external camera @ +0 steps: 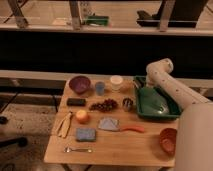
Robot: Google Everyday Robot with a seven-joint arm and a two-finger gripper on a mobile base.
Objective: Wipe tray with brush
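The dark-green tray [167,107] lies at the table's right side, behind the orange-red bowl. The brush [127,104], small and dark with a silvery part, lies inside the tray by its back-left corner. My white arm rises from the lower right, bends at an elbow above the tray's back edge and comes down toward the tray's left part. My gripper [141,89] hangs low over the tray's back-left corner, a little up and right of the brush and apart from it.
On the wooden table [120,147] are a purple bowl [79,84], a blue cup [100,87], a white cup [116,81], a black block [76,101], grapes [104,105], a blue sponge [85,134], an orange-handled tool [131,128] and an orange-red bowl [168,140]. A railing runs behind.
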